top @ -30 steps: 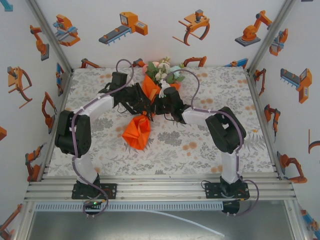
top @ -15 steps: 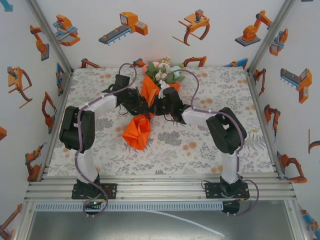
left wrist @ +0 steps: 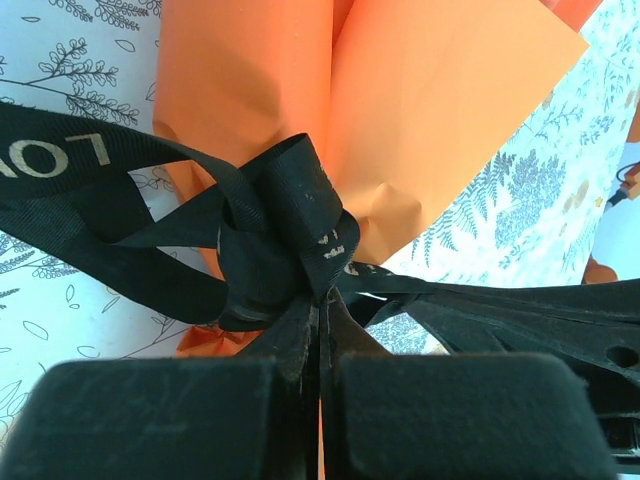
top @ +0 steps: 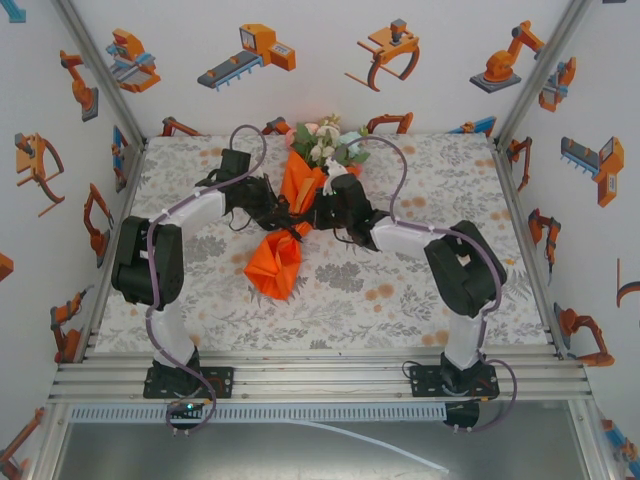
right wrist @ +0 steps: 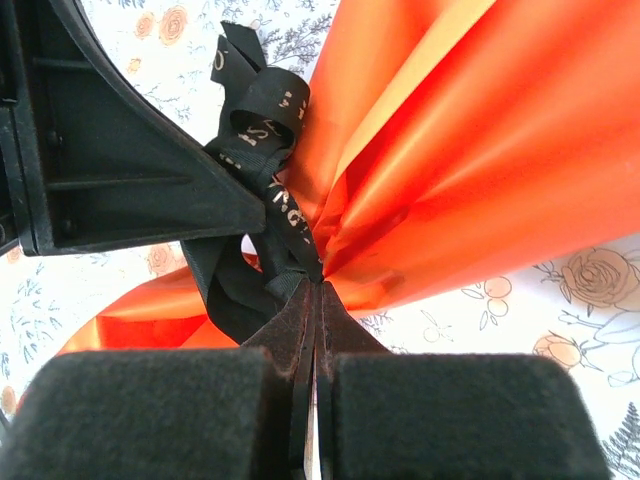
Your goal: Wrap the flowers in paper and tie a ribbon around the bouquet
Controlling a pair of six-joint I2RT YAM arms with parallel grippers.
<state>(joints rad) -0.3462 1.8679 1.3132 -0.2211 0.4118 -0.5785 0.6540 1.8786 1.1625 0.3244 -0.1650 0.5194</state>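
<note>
The bouquet lies at the back middle of the table, flowers pointing away from me. Orange paper wraps the stems, pinched at a waist and flaring out below it. The black ribbon with pale lettering is knotted round that waist against the paper. My left gripper comes in from the left and is shut on a ribbon strand just below the knot. My right gripper comes in from the right, shut on another strand of the ribbon beside the paper, fingertips pressed together.
The grey floral table cover stretches around the bouquet. White walls with robot pictures close in the left, back and right sides. A metal rail runs along the near edge by the arm bases. Purple-grey cables loop over both arms.
My left gripper has closed on the ribbon at the knot and its arm has drawn in. The right arm has shifted a little to the right, still shut.
</note>
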